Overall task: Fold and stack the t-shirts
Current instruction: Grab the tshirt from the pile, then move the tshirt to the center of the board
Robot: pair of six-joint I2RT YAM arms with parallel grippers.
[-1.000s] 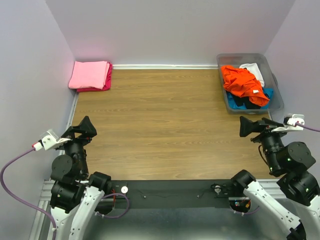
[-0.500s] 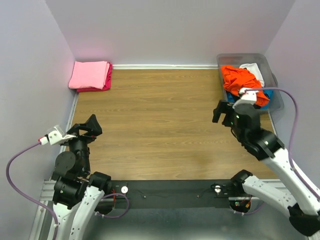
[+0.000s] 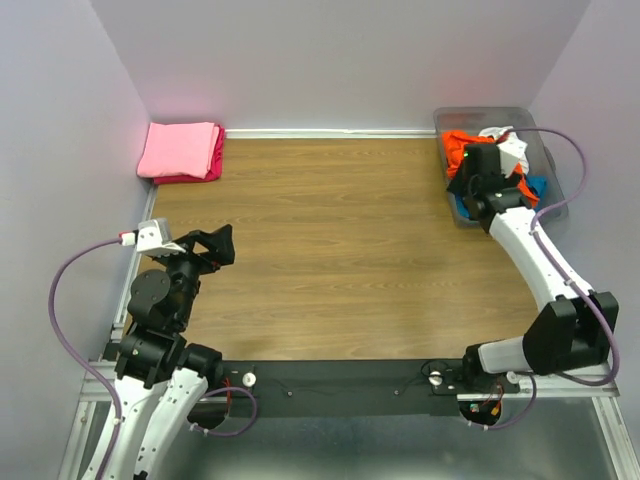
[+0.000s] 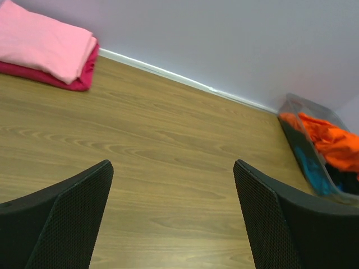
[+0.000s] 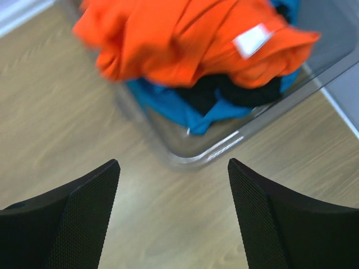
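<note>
Far right corner of the wooden tabletop (image 3: 330, 250): a translucent grey bin (image 3: 552, 208), heaped with unfolded t-shirts. Uppermost in the heap, the orange t-shirt (image 5: 185, 39), crumpled, with a white label (image 5: 252, 40) showing on the cloth. Under it, a black t-shirt (image 5: 224, 92) and a blue t-shirt (image 5: 168, 109), the blue pressed against the clear wall of the bin. At the far side of the orange, a white t-shirt (image 3: 512, 150), only partly in view.

Right arm (image 3: 540, 260) stretched far forward across the right side of the tabletop. Right jaws held above the left rim of the bin, tilted down toward the heap. Set wide apart, with nothing between them and no cloth touched.

Far left corner, close to both walls: a pink t-shirt (image 3: 178, 148), folded flat, lying on top of a magenta t-shirt (image 4: 33, 73), likewise folded, with only a thin edge of the magenta showing along the right and near sides.

Left arm (image 3: 165, 300) drawn back at the near left edge. Left jaws held above bare wood, aimed out toward the far right of the tabletop. Also wide apart and empty. Well apart from the folded pair and from the bin.
</note>
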